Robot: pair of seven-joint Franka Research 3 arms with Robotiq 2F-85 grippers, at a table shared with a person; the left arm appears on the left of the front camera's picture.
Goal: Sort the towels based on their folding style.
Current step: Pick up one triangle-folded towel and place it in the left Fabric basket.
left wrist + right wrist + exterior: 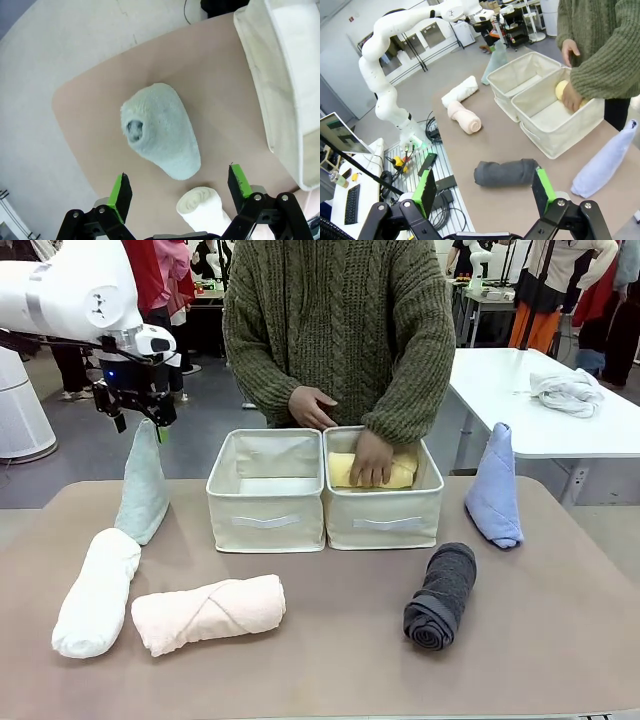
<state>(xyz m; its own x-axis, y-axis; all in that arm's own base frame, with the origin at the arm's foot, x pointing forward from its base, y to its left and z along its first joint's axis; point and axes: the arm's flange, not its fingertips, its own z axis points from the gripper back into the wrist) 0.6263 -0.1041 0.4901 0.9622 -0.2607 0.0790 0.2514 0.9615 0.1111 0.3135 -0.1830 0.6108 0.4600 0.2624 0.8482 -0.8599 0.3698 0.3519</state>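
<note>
A mint green cone towel [143, 490] [160, 130] [496, 62] stands upright at the table's far left. My left gripper [140, 425] [177, 187] hovers open just above its tip. In front of it lie a white roll [97, 592] [205, 212] and a pale pink roll [208, 612] [465, 117]. A dark grey roll [440, 595] [506, 172] lies at front right, and a light blue cone [495, 488] [605, 162] stands behind it. A person's hand [372, 460] presses a yellow roll [400, 472] [560, 90] into the right bin [385, 525]. My right gripper [482, 187] is open and holds nothing, well above the table.
The left bin [265, 520] stands against the right one at the table's middle back and shows nothing inside. The person's other hand [312, 408] hangs over the bins' far rim. A white-grey cloth bundle [567, 390] lies on a separate white table at the back right.
</note>
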